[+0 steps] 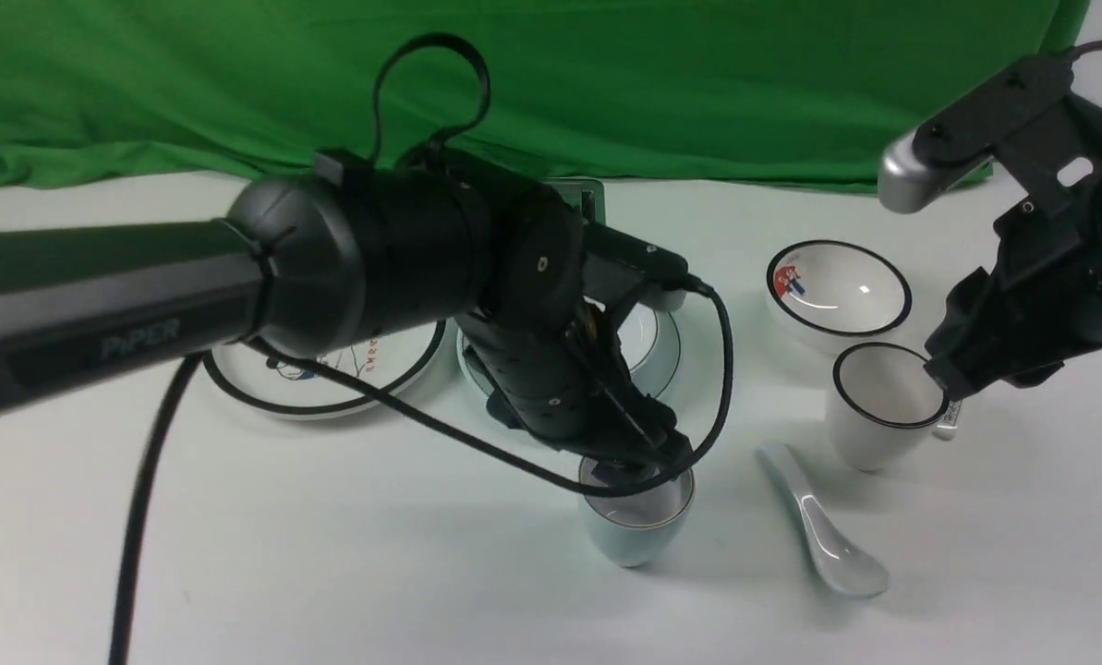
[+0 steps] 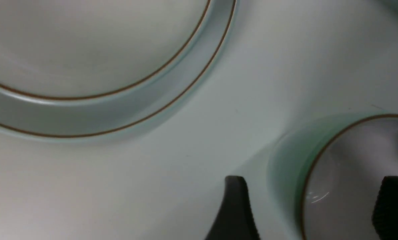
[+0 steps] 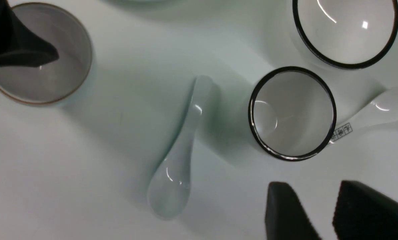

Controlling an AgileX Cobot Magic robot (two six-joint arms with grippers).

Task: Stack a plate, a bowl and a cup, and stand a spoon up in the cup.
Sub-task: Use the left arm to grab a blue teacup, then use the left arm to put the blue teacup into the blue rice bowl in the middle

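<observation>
Straddling cup [image 2: 342, 186] rim, L tool [image 2: 315, 181] spread wide, no grip; R tool [image 3: 314, 186] half-spread, empty; spoon [image 3: 180, 156] well apart.

We count two plates out here: one plain pale plate [image 1: 669, 356] and one black-rimmed plate with cartoon figures [image 1: 329, 369]. On to bowls, and we get two again: one plain bowl [image 2: 85, 43], one smaller black-rimmed bowl [image 1: 839, 288]. Cups, two as well: one pale handleless cup [image 1: 638, 531], one black-rimmed cup [image 1: 883, 406]. And spoons, we make it two: one plain white spoon [image 1: 823, 531], one labelled spoon [image 3: 375, 110].
</observation>
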